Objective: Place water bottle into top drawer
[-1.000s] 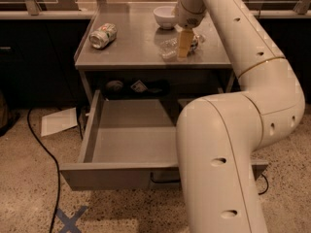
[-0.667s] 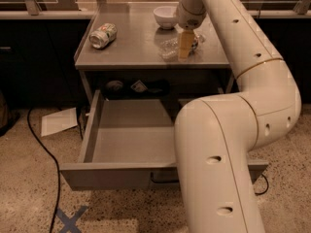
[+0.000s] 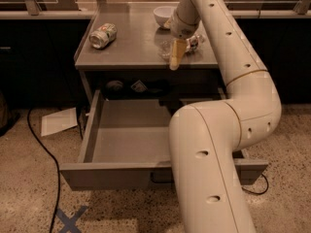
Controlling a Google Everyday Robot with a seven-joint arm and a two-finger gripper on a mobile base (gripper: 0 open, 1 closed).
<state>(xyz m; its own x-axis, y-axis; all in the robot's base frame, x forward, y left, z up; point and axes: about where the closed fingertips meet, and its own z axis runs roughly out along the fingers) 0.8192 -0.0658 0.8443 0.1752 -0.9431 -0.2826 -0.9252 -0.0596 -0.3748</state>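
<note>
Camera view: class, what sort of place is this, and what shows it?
Probably a robot test area: blue tape cross on speckled floor, loose cable, metal cabinet with top drawer open. The gripper hangs over the cabinet top beside the water bottle.

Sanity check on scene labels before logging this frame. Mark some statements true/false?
1. The top drawer is pulled open. True.
2. The water bottle is inside the drawer. False: it is on the countertop, next to the gripper.
3. The drink can lies on its side at the countertop's left. True.
4. The gripper is down in the drawer. False: it is above the countertop, at the bottle.
5. A white bowl sits at the countertop's back. True.
</note>
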